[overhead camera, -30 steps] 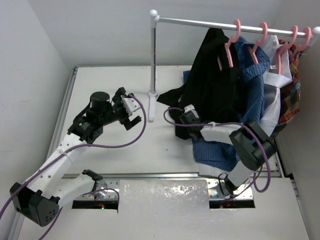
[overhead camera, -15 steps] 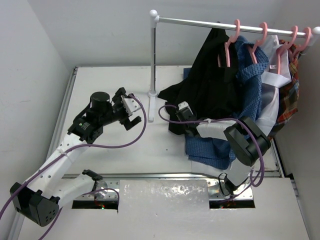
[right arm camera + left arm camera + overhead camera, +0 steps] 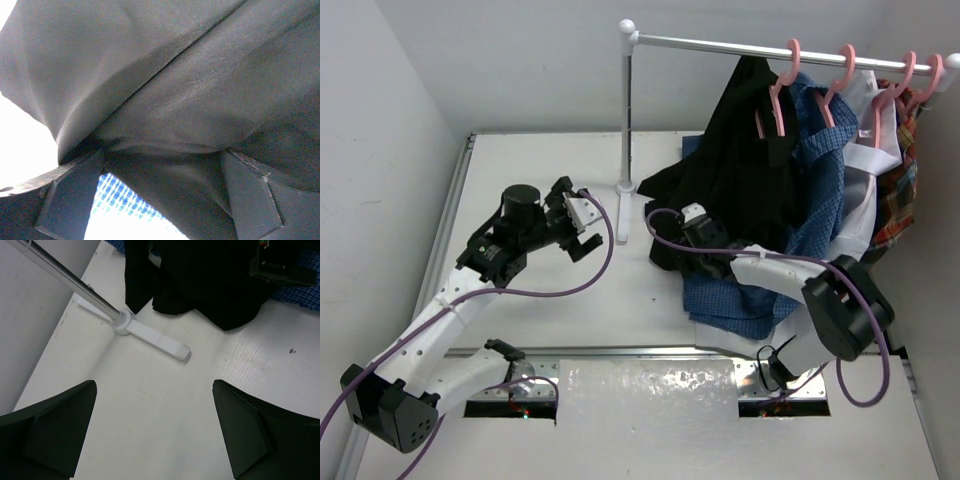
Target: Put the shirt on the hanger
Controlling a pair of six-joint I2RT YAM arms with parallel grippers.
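Note:
The black shirt (image 3: 745, 170) hangs bunched from a salmon-pink hanger (image 3: 778, 95) on the rail, and its lower part trails onto the table. My right gripper (image 3: 692, 228) is at that lower edge. In the right wrist view my right gripper (image 3: 162, 195) is open, its fingers (image 3: 75, 195) wide apart, with loose folds of the shirt (image 3: 175, 90) sagging between them. My left gripper (image 3: 590, 218) hovers open over bare table left of the rack foot. The left wrist view shows my left gripper (image 3: 155, 430) empty, with the shirt's hem (image 3: 200, 285) beyond it.
The white rack pole (image 3: 627, 110) and its foot (image 3: 625, 190) stand between the arms. A blue checked shirt (image 3: 750, 295) lies under and beside the black one. More pink hangers (image 3: 842, 75) carry other garments, including a plaid one (image 3: 905, 200), at the far right.
My right gripper has gone from shut to open, letting go of the black shirt's lower edge. Its elbow has swung to the right. The left arm has not moved.

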